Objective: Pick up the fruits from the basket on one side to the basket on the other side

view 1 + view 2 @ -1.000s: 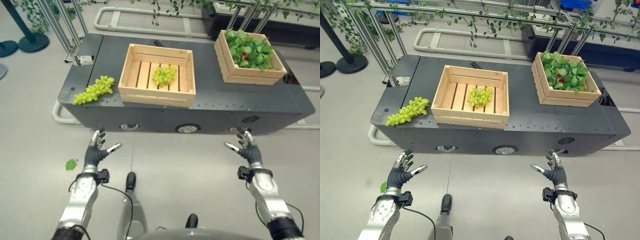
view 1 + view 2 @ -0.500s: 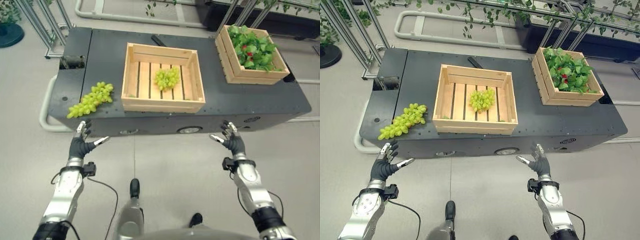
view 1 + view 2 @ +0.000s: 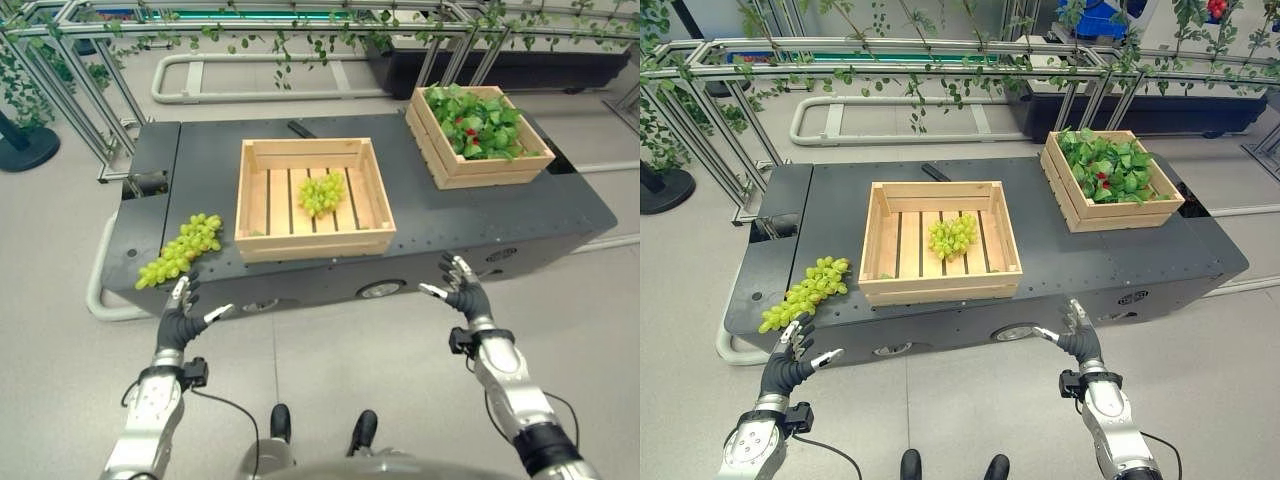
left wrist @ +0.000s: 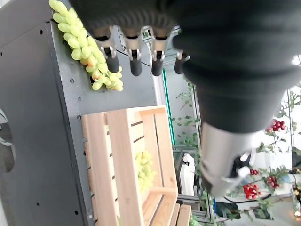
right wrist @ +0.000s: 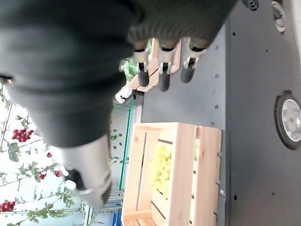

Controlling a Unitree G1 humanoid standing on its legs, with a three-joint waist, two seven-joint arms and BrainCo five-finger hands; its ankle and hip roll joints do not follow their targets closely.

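While open, left hand [image 3: 180, 322] nears grapes [image 3: 181, 249].

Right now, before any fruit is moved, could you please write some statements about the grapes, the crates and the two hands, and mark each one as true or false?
1. A bunch of grapes lies inside the middle crate. True.
2. The left hand holds the loose grapes. False: it is open and hovers in front of the platform, holding nothing.
3. The far crate is filled with green leaves. True.
4. The right hand is curled round a crate edge. False: it is open, below the platform's front edge.
5. The loose grapes lie between the two crates. False: they lie on the platform left of the middle crate.
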